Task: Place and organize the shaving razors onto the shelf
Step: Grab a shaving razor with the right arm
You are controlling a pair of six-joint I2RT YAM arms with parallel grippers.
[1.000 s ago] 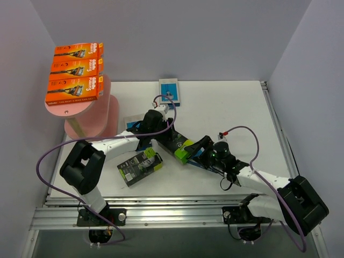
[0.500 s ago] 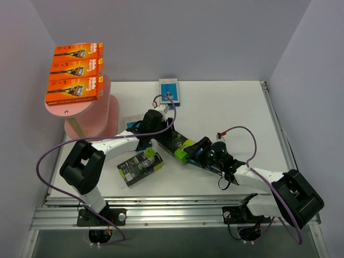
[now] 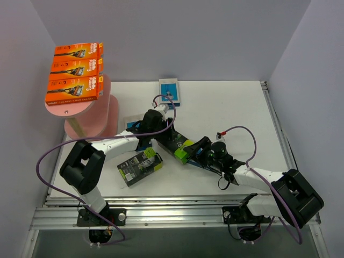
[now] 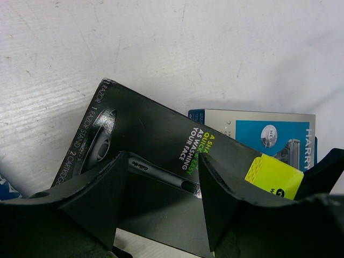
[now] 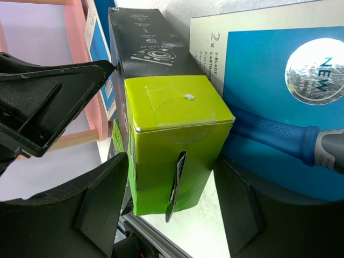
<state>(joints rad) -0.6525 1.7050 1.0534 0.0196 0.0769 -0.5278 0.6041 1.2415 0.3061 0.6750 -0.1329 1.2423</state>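
The pink shelf (image 3: 75,107) stands at the far left with three orange razor packs (image 3: 75,67) on its top board. A black-and-lime razor pack (image 3: 173,142) lies mid-table between my grippers. My left gripper (image 3: 155,141) is open, its fingers (image 4: 102,199) just above the pack's black end (image 4: 156,134). My right gripper (image 3: 194,150) is open around the pack's lime end (image 5: 172,145), with a gap on each side. A blue-and-grey pack (image 5: 279,107) lies under that end and also shows in the left wrist view (image 4: 274,134).
A second black-and-lime pack (image 3: 141,166) lies near the front left. One blue pack (image 3: 169,88) lies at the far centre, another (image 3: 131,124) by the shelf's foot. The left gripper (image 5: 48,102) and the shelf's upright (image 5: 94,113) show in the right wrist view.
My right gripper has closed a little, closer around the pack's lime end. The left arm and the packs have not moved.
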